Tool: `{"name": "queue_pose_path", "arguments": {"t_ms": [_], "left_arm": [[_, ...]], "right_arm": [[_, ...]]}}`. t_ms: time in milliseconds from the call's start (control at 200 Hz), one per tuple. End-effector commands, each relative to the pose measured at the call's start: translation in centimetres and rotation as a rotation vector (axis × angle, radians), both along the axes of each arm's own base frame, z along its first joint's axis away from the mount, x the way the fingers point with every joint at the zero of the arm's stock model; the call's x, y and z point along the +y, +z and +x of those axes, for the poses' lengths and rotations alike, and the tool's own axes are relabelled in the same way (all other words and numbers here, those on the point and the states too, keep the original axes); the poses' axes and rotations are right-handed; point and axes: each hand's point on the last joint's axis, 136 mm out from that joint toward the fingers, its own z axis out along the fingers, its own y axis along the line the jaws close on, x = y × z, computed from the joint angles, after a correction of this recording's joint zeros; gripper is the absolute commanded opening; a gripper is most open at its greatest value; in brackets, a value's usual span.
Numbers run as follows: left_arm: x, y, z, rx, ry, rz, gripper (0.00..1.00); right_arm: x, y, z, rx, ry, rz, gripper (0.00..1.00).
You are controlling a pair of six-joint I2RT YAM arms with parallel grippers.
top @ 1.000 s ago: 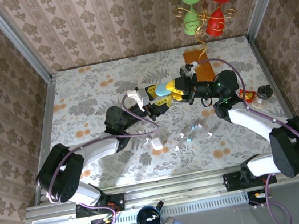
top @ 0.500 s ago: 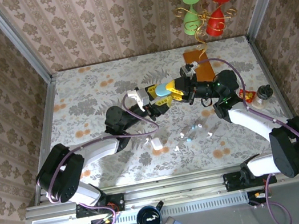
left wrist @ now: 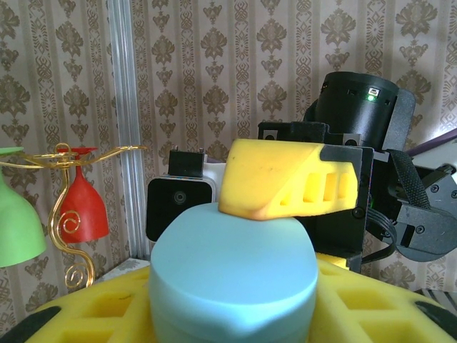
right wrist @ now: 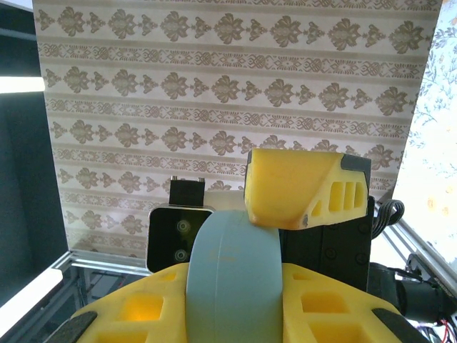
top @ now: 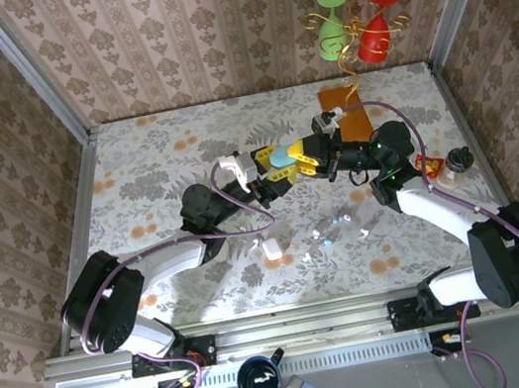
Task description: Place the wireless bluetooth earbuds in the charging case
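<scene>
A light blue charging case (top: 281, 156) hangs above the middle of the table with both grippers on it. My left gripper (top: 274, 173) holds it from the left and my right gripper (top: 307, 157) from the right. In the left wrist view the case (left wrist: 232, 271) sits lid-up between my yellow fingers (left wrist: 378, 300), and a right-hand finger (left wrist: 285, 179) presses on its top. The right wrist view has the case (right wrist: 232, 286) edge-on between my fingers (right wrist: 335, 307). Tiny earbuds (top: 327, 232) lie scattered on the flowered table below.
A white oval case (top: 271, 248) lies on the table near the left forearm. A brown card (top: 343, 109) and a stand with a green glass (top: 330, 26) and a red glass (top: 376, 28) are at the back right. Small red and dark objects (top: 440, 162) sit at the right edge.
Both grippers and the case have stayed in place. Nothing else has moved either.
</scene>
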Motion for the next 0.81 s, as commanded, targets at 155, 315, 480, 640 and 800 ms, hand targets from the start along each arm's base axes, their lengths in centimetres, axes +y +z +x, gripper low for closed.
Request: {"name": "queue_pose_path", "arguments": {"t_ms": [155,315,480,640,800], "left_arm": [[-0.2,1.7,-1.1,-0.054,-0.033,-0.037,0.45],[-0.2,1.6,-1.0,-0.054,-0.029,-0.035,0.48],[-0.2,1.5,-1.0,-0.051,-0.028,-0.034,0.46],[-0.4,1.2,-0.8,-0.047,-0.031,-0.028,0.45],[-0.6,0.9,-0.7,-0.045,-0.031,-0.022,0.43]], "right_arm": [[-0.1,1.1,-0.6,-0.038,0.003,0.005,0.0],[-0.1,1.2,-0.6,-0.039,0.003,0.006,0.0],[-0.1,1.1,-0.6,-0.038,0.005,0.005,0.0],[-0.1,1.1,-0.5,-0.037,0.007,0.006,0.0],[-0.1,1.2,-0.6,-0.038,0.01,0.007,0.0]]}}
